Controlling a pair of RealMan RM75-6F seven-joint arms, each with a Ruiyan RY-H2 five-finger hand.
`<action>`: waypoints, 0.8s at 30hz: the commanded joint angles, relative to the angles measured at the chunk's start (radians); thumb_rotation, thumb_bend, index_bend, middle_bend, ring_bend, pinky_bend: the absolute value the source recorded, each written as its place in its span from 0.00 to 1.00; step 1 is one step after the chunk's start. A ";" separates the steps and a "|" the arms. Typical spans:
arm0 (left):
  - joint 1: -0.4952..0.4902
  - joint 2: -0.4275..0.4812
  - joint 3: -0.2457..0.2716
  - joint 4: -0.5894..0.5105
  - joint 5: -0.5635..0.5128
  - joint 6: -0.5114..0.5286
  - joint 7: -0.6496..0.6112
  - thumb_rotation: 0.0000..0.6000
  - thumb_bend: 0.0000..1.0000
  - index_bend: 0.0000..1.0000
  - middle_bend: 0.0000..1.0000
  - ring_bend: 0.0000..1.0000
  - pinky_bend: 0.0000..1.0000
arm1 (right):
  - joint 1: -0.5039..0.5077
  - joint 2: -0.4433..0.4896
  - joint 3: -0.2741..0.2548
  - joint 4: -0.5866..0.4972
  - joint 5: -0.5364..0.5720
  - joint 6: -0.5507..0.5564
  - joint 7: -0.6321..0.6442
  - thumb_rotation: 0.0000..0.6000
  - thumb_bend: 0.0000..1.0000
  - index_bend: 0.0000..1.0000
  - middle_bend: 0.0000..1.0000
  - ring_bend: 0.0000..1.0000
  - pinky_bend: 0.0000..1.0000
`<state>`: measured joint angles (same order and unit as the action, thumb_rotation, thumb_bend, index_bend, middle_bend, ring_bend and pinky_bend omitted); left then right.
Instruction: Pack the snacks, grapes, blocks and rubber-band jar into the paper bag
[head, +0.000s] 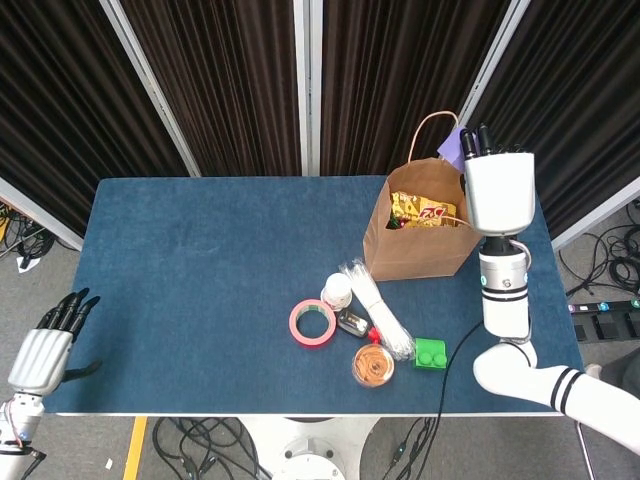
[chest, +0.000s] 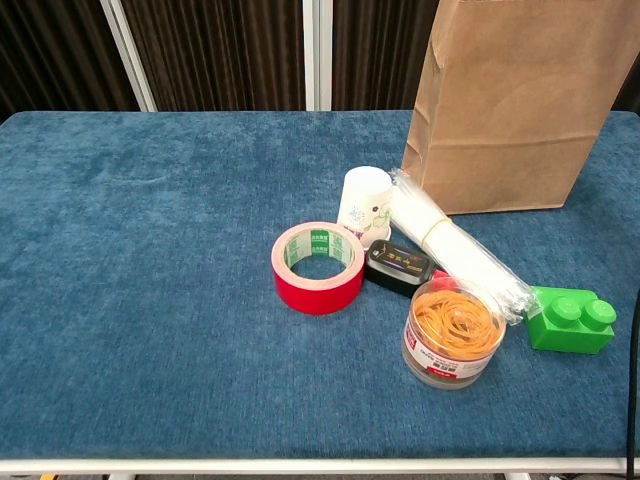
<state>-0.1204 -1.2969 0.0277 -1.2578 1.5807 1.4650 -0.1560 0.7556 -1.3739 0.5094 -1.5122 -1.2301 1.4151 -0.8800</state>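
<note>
Right hand (head: 497, 190) raised above the far right rim of the paper bag (head: 425, 245), back of the palm toward the head camera, a purple block (head: 453, 146) pinched at the fingertips and showing just past them at 11 o'clock of the hand. Held high, probably to clear the bag's loop handle and upright walls before a drop through the open mouth. Bag standing at the far right of the table (head: 200, 290), mouth up, a yellow snack packet (head: 425, 212) already inside.

Left hand (head: 42, 352) hanging off the near left corner of the table, fingers straight and slightly apart, holding nothing; well apart from all the work.

Still out on the cloth, at 7 o'clock of the bag: rubber-band jar (chest: 452, 332) nearest the front edge, green block (chest: 570, 319) at its 3 o'clock, near the picture's right side in the chest view. Bundle of clear straws (chest: 455, 250) lying aslant from the bag's foot toward the green block, touching or nearly touching the jar. Small black object (chest: 397, 266) wedged between jar, straws and red tape roll (chest: 318, 266); white cup (chest: 363, 204) behind the tape. No grapes visible in either view.

Open room: whole left half of the table bare cloth, wide approach from 9 o'clock. Tight spot around the jar, hemmed by tape, black object and straws; easiest reach from the front edge at 6 o'clock. Wide bare cloth beside the green block toward the right edge.
</note>
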 joint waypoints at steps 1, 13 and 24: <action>0.003 0.002 0.002 -0.002 -0.002 0.000 -0.006 1.00 0.11 0.12 0.12 0.02 0.21 | 0.001 -0.006 -0.009 0.020 0.043 -0.031 0.020 1.00 0.01 0.58 0.49 0.85 0.88; 0.004 0.002 0.000 0.003 -0.006 -0.003 -0.007 1.00 0.11 0.12 0.12 0.02 0.21 | 0.023 -0.003 -0.023 -0.002 0.132 -0.090 0.075 1.00 0.00 0.45 0.40 0.85 0.88; 0.003 0.003 -0.002 0.004 -0.004 0.000 -0.008 1.00 0.11 0.12 0.12 0.02 0.21 | 0.024 0.030 -0.042 -0.051 0.176 -0.089 0.068 1.00 0.00 0.32 0.31 0.84 0.88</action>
<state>-0.1171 -1.2943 0.0260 -1.2541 1.5766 1.4645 -0.1642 0.7792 -1.3468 0.4694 -1.5583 -1.0600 1.3270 -0.8118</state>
